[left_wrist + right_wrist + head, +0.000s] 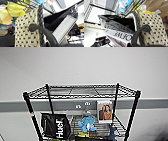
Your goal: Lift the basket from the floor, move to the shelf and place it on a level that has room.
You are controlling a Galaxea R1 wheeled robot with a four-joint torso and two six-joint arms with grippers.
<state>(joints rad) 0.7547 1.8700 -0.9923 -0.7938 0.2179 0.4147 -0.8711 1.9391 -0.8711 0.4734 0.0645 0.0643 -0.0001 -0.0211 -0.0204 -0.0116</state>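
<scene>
Against the pale wall stands the shelf [82,109], its top level [82,91] bare wire. On the tier below, from left: a black bag [55,125], a blue plush toy [87,123], a photo print [104,111]. The checkered basket [26,31] shows close beside both wrists, by the shelf's lower tiers; both claws are pinching.

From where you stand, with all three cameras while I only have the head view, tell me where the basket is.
Observer: Both wrist cameras see the basket close up, by the shelf's lower wire tiers.
Operator: Say what is in it.
Observer: A box lettered OEWE lies tilted across its dark rim.
Operator: Report the handles.
Observer: A dark loop handle stands out from the checkered side in each wrist view.
Operator: Name what is beside it on the shelf.
Observer: Yellow items sit behind the wires, right next to the weave.
</scene>
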